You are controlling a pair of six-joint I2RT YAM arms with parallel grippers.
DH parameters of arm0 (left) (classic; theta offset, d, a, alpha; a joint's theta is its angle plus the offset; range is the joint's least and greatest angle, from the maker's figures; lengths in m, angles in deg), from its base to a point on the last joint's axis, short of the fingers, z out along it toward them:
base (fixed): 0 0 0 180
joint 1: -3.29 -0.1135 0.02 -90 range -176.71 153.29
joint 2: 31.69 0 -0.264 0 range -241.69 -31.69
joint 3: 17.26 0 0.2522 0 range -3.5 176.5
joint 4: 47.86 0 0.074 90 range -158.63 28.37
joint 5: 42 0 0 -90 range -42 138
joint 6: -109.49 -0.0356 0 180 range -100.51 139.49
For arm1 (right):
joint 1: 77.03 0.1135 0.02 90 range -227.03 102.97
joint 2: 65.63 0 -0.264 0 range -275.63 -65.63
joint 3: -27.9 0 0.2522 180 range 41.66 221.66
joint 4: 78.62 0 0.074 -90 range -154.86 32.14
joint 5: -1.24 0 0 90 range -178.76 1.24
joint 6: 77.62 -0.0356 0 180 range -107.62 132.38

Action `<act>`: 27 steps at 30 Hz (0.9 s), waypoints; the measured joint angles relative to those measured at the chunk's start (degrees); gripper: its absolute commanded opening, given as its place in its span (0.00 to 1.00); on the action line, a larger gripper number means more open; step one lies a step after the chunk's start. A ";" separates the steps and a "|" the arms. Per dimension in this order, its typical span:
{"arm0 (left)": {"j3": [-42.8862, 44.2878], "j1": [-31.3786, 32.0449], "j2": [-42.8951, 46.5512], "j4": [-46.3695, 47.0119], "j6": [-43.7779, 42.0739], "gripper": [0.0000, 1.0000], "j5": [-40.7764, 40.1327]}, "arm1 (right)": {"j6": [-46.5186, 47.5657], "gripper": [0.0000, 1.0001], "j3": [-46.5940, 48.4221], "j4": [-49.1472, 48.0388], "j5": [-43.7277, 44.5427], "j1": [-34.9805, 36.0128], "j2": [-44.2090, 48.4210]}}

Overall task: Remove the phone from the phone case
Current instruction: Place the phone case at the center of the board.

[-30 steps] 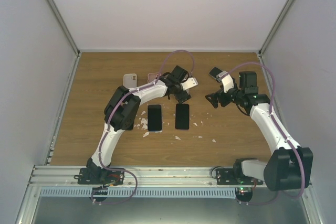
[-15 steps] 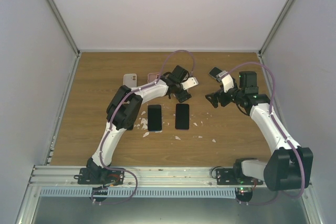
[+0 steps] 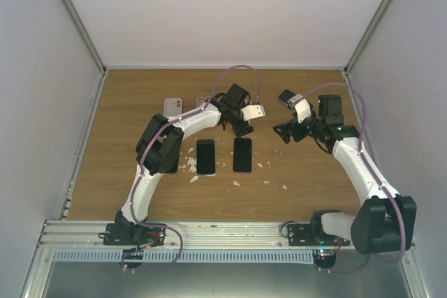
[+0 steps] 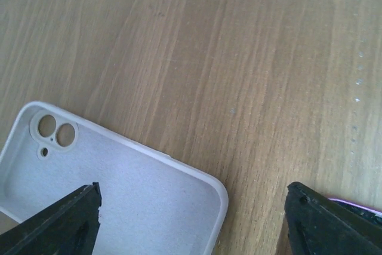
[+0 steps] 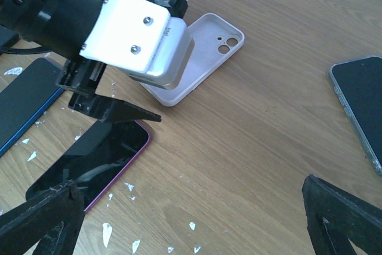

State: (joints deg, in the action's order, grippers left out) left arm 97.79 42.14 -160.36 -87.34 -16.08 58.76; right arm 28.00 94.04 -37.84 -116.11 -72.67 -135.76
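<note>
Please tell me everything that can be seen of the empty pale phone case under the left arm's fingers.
The empty pale whitish phone case lies flat on the wooden table, hollow side up. It looks like matte soft plastic, with rounded corners, a low raised rim and a corner cutout of two round holes plus a tiny one. No phone is in it. The left arm's fingers stand open over it; contact cannot be told. A black phone with a pink edge lies beside it, apart.
</note>
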 measured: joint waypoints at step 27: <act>-0.37 -2.97 -0.46 -4.09 -5.53 0.35 3.98 | -0.02 1.00 -0.96 -0.04 -0.02 -0.44 0.07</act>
State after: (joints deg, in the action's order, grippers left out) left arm 97.42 39.16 -160.81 -91.43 -21.61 62.74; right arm 27.98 93.08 -37.88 -116.13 -73.10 -135.70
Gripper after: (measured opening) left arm 0.380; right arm 0.995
